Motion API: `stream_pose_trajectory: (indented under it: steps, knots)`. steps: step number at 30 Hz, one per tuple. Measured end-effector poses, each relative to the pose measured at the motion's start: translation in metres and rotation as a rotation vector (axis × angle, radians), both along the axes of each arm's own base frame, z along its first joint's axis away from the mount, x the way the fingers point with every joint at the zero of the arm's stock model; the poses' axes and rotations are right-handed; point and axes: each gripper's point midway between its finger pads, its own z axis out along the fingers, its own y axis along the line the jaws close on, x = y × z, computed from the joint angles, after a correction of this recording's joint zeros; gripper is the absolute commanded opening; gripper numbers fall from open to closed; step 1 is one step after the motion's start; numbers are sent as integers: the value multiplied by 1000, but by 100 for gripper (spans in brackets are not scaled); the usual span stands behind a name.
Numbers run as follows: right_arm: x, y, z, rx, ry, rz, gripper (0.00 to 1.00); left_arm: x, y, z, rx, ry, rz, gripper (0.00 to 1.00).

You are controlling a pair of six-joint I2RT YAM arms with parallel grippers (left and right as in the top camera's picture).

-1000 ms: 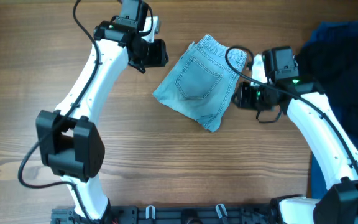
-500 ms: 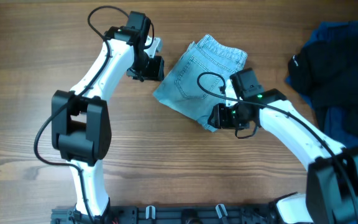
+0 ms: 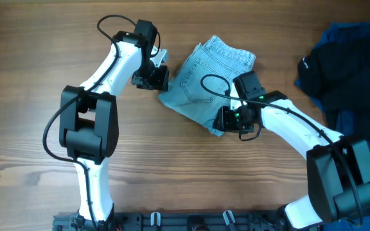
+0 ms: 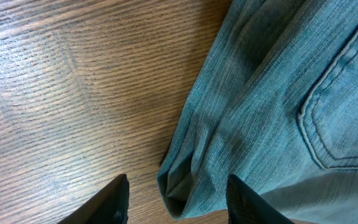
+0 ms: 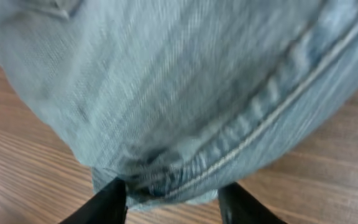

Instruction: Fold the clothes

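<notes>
The pale light-blue denim shorts (image 3: 207,80) lie folded at the table's middle, back pocket (image 3: 204,80) up. My left gripper (image 3: 158,78) is at their left corner. In the left wrist view it (image 4: 178,182) is open, with its jaws either side of the folded corner of the shorts (image 4: 278,93). My right gripper (image 3: 227,120) is at the lower corner. In the right wrist view it (image 5: 171,186) is open, its jaws straddling the hemmed edge of the shorts (image 5: 185,74). That view is blurred.
A black garment (image 3: 320,67) with a small white mark (image 3: 305,63) lies at the right, over a dark royal-blue garment (image 3: 358,128) that runs down the right edge. Bare wooden table (image 3: 31,77) lies to the left and front.
Both arms have closed in on the shorts. The left gripper moved down to the left corner. The right gripper swung left and down to the lower corner.
</notes>
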Motion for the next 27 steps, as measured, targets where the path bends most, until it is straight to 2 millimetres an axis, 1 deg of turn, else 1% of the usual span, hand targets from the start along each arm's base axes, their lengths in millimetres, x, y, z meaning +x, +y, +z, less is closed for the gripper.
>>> stream_pose_trajectory:
  steps: [2,4,6,7,8,9,10,12,13,14,15,17,19,21,24,26,27]
  knots:
    - [5,-3,1,4,-13,-12,50,0,0,0,0,0,0,49]
    - [8,-7,1,4,-21,-17,55,0,0,0,-1,-2,0,54]
    - [13,-16,3,-1,-27,-19,59,3,-2,0,-8,-14,-1,55]
    - [23,-25,10,-3,-34,-36,59,7,-4,1,-19,-29,-3,55]
    - [33,-34,22,1,-39,-46,59,10,-6,2,-32,-39,-5,55]
    - [52,-47,42,13,-61,-85,57,15,-9,3,-47,-60,-7,56]
    - [60,-53,50,17,-81,-98,54,16,-10,3,-53,-66,-7,55]
    - [77,-68,66,23,-119,-134,33,19,-12,4,-64,-78,-8,55]
    - [83,-78,70,21,-134,-161,22,20,-13,4,-66,-81,-9,55]
    - [85,-85,70,12,-134,-179,16,20,-13,5,-69,-83,-9,55]
    - [85,-93,68,-13,-127,-201,11,20,-13,5,-69,-83,-9,55]
    - [90,-100,61,-47,-134,-226,6,21,-14,5,-70,-85,-9,55]
    - [97,-102,48,-64,-136,-238,5,21,-14,5,-71,-86,-9,55]
    - [103,-103,28,-72,-123,-245,4,21,-14,5,-73,-87,-9,55]
    - [119,-96,2,-71,-140,-238,4,22,-15,5,-76,-90,-10,55]
    - [126,-87,-15,-70,-148,-222,4,22,-15,5,-76,-90,-10,54]
    - [127,-83,-18,-69,-154,-215,4,22,-15,5,-76,-90,-10,54]
